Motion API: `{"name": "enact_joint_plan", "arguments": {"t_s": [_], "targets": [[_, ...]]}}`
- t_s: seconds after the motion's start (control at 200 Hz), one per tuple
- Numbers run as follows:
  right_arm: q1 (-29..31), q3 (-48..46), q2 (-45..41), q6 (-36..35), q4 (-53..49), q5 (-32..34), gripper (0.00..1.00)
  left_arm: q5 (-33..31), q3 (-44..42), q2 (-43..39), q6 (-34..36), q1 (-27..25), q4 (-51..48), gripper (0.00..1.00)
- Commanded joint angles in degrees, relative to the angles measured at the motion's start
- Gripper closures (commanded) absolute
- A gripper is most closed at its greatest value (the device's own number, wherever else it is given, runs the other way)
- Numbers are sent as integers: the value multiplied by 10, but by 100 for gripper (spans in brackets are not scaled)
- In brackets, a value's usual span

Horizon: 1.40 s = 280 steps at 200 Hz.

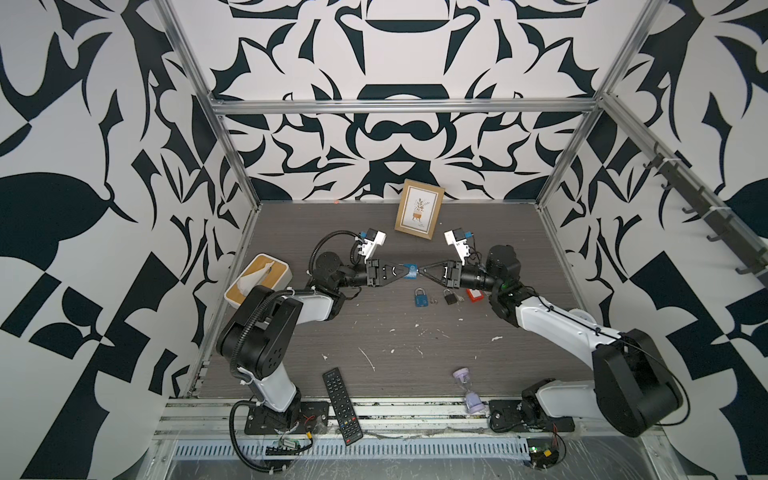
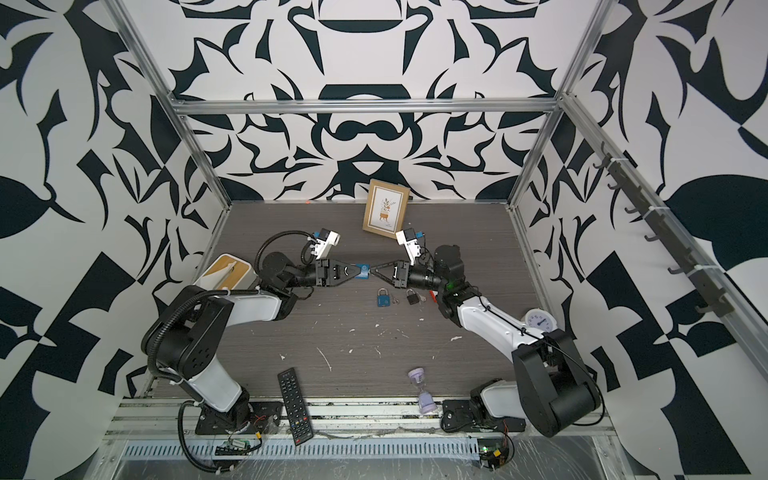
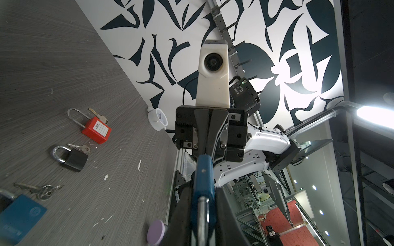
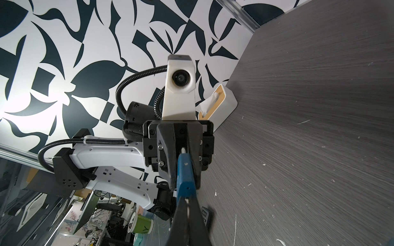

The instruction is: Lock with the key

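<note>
A blue padlock (image 1: 410, 271) (image 2: 364, 271) hangs in the air between my two grippers, above the table's middle. My left gripper (image 1: 404, 271) (image 3: 202, 204) is shut on it, its fingers (image 3: 183, 204) clamping the blue body (image 3: 203, 181) beside the steel shackle (image 3: 202, 215). From the opposite side, my right gripper (image 1: 420, 271) (image 4: 187, 200) is shut on the key at the padlock's underside (image 4: 185, 172). A thin silvery sliver of the key (image 4: 187, 206) shows between its fingers, with the rest hidden.
On the table below lie a second blue padlock (image 1: 419, 297), a black padlock (image 1: 449, 296), a red padlock (image 1: 475, 294) and loose keys (image 3: 38, 189). A picture frame (image 1: 419, 210) leans at the back. A tissue box (image 1: 257, 279) is left, a remote (image 1: 342, 405) and hourglass (image 1: 468, 390) in front.
</note>
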Motion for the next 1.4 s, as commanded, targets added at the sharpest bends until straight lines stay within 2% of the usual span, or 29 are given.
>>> {"name": "enact_joint_plan", "arguments": {"t_s": [0.0,0.165,0.395,0.485,0.535,0.6,0.645,0.705,0.75,0.82,0.87,0.93,1.055,1.26,1.395], "targets": [[-35,-4,-39,7,23,3,100,-10,-2,-21,4,25,24,100],[-60,-2,-56,0,2,-1,100,-8,-6,-19,14,30,6,100],[-61,-4,-53,0,0,4,100,-13,-3,-16,10,31,6,100],[-61,1,-50,-5,-45,42,100,-15,-2,-17,19,32,-14,100],[-56,3,-56,-22,-94,85,100,-20,-2,-24,53,31,-52,100],[-41,6,-68,-48,-174,162,100,-44,-10,-51,135,31,-157,100],[-21,7,-73,-59,-214,217,100,-77,-4,-81,227,28,-302,100],[13,10,-70,-66,-255,282,100,-158,19,-128,356,15,-514,100],[38,12,-63,-62,-277,322,100,-211,42,-154,431,2,-629,100],[72,-12,-54,-36,-251,394,100,-247,61,-177,463,-1,-710,100],[96,-34,-42,-12,-216,438,100,-243,69,-185,474,9,-744,100],[127,-50,-23,14,-189,491,100,-205,66,-193,480,13,-736,100],[187,-60,19,47,-135,585,100,-173,55,-201,464,13,-703,100],[245,-47,80,113,-107,725,100,-155,33,-198,434,13,-662,100],[254,-16,139,154,-109,747,100,-156,20,-200,426,13,-643,100]]}}
